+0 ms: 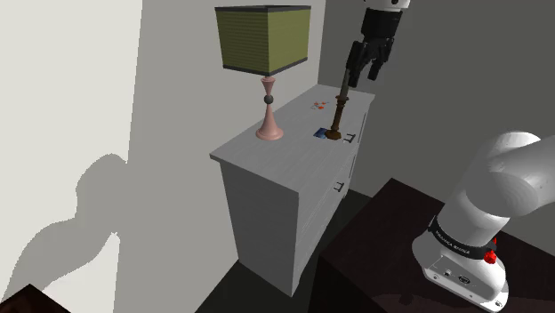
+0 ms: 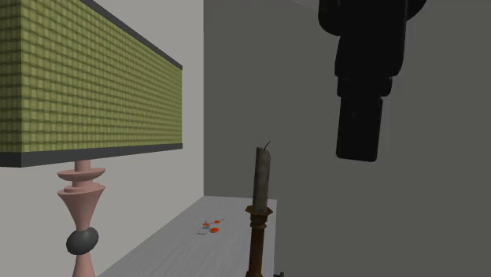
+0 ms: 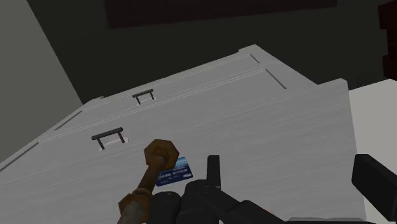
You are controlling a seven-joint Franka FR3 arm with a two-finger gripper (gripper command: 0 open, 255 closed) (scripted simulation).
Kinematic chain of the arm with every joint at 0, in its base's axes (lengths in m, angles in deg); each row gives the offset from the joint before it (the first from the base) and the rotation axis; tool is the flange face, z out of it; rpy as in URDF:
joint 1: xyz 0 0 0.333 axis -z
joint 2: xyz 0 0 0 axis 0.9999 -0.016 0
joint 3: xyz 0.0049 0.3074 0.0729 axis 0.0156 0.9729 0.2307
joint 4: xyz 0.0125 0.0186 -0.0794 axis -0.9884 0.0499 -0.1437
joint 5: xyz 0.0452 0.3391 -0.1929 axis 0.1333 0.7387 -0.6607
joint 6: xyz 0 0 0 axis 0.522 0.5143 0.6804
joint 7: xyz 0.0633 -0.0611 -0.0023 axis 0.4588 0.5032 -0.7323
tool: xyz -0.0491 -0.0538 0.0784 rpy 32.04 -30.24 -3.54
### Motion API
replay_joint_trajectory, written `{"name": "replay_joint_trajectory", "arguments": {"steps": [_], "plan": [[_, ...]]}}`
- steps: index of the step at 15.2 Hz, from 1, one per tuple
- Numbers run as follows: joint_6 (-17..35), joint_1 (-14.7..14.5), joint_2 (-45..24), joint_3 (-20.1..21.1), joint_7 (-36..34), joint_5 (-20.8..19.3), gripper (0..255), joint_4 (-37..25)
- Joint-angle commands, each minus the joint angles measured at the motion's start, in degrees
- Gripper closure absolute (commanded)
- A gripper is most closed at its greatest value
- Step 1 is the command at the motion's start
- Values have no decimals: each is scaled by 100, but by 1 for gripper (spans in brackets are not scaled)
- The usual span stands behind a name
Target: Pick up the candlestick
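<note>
Hovering above and just beside the upright candlestick at the drawer-side edge of the dresser, with gripper spread and empty, apparently offset to clear the candle tip before descending.

The brown candlestick stands on the grey dresser, its base apparently touching a blue card; the black fingers stand apart beside it.

Shoulder cam: high, well back from the grey dresser, looking down across it. Second exterior: close, at about lampshade height above the dresser top, looking along it past the pink-stemmed, green-shaded lamp. Wrist: above the dresser, facing steeply down. All three share the dresser top and the brown candlestick.
</note>
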Motion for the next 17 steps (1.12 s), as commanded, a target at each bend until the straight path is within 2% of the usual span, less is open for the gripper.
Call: {"name": "replay_joint_trajectory", "arguments": {"steps": [1,9,17], "plan": [[0,0,0,0,0,0,0,0],[2115,157,27,-636,1290,-815,0,1169],[4506,264,-847,-1489,2548,-1439,0,1582]]}}
